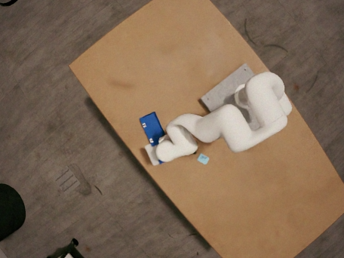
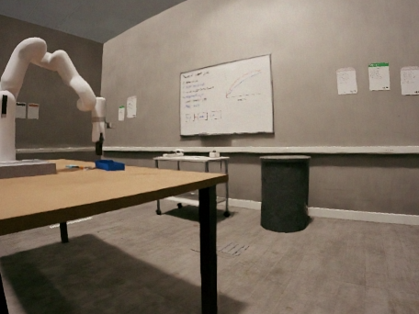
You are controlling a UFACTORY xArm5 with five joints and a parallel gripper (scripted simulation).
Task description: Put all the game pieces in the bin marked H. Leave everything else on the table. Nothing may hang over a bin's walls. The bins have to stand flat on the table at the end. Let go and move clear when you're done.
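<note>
A white robot arm reaches from its grey base plate across a tan table toward the edge nearest the floor. Its wrist hangs straight down over two bins that sit close together: a blue bin, partly visible, and another blue bin mostly hidden beneath the wrist. From the side, the gripper points down just above the blue bins, seemingly so it can lower or drop something inside. Its fingers stand nearly closed; whether they pinch a small game piece cannot be made out, since the tips are tiny and dark in the exterior view and covered by the wrist from above. A small light-blue square piece lies flat on the table just beside the arm's elbow, outside both bins, so it likely awaits sorting. The letters on the bins are too small to read.
</note>
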